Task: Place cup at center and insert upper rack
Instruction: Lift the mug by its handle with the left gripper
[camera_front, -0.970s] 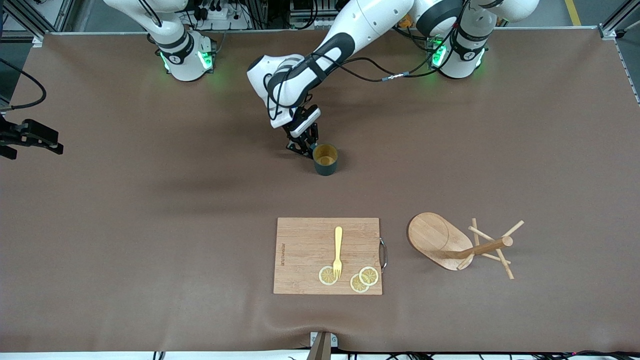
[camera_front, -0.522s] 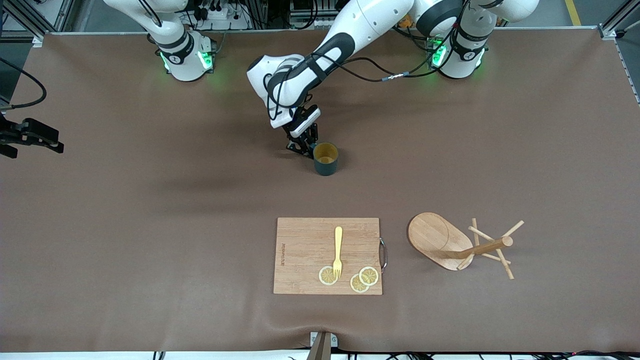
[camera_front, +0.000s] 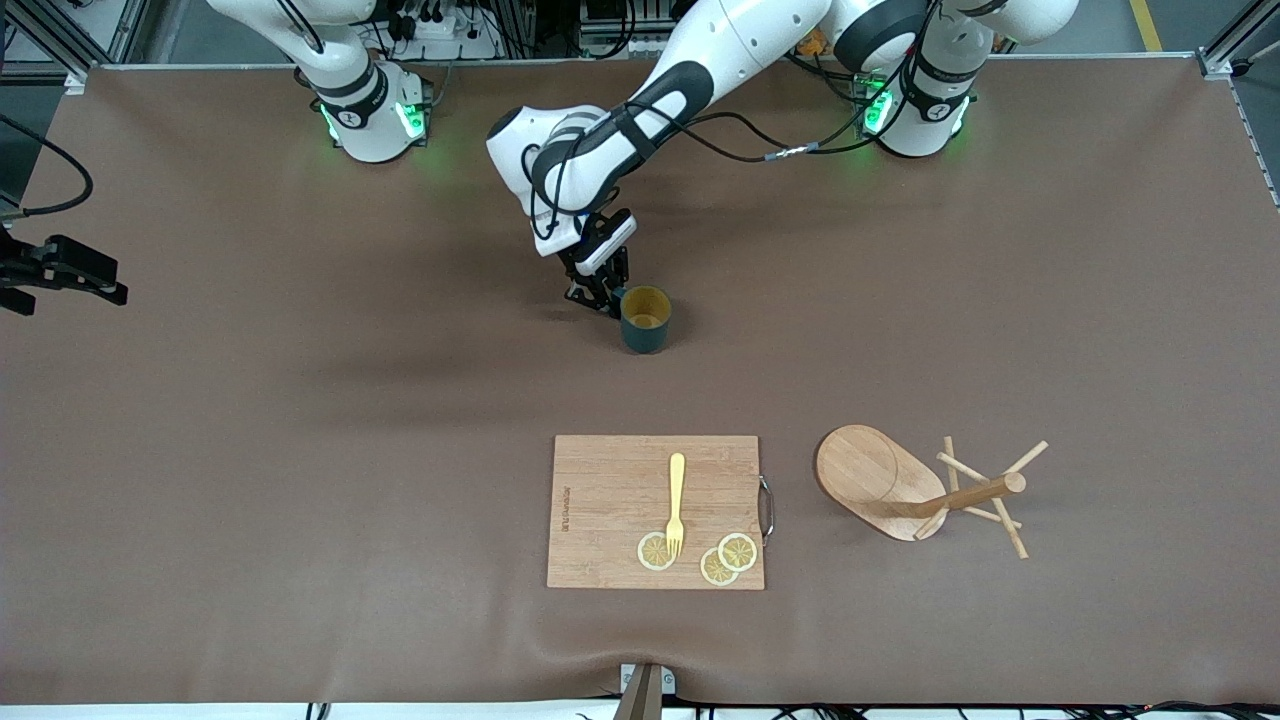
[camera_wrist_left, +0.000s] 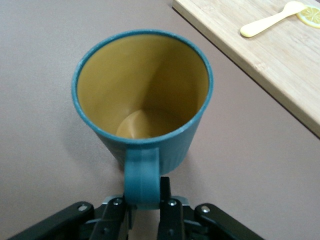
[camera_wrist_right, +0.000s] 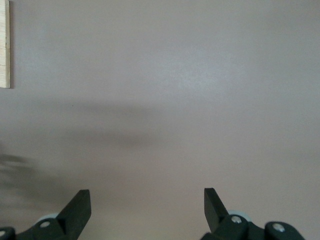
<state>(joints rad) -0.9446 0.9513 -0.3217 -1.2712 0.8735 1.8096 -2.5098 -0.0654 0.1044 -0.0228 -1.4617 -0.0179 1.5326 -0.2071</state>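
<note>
- The left gripper (camera_wrist_left: 142, 212) pinches the small side handle of the cup (camera_front: 645, 319), its jaws closed on either side of the handle; holding it there keeps the teal cup upright with its mouth clear.
- The cup sits near the middle of the desk (camera_front: 250, 420), farther from the front camera than the cutting board (camera_front: 610, 500). Whether its base rests on the surface or is just off it cannot be told.
- The upper rack (camera_front: 925, 487) stands upright toward the left arm's end of the desk, beside the board, its oval base flat on the desk and its post rising with the pegs branching out around it. It looks untouched, and the cup is still to be dealt with.
- The right gripper (camera_wrist_right: 147, 205) hangs with its jaws spread wide and empty over bare desk at the right arm's end; that arm waits.
- A yellow fork (camera_front: 676, 503) and three lemon slices (camera_front: 738, 551) lie on the board, apart from the work.
- A small line of dark lettering runs along one edge of the board, too small to read. No other writing shows.
</note>
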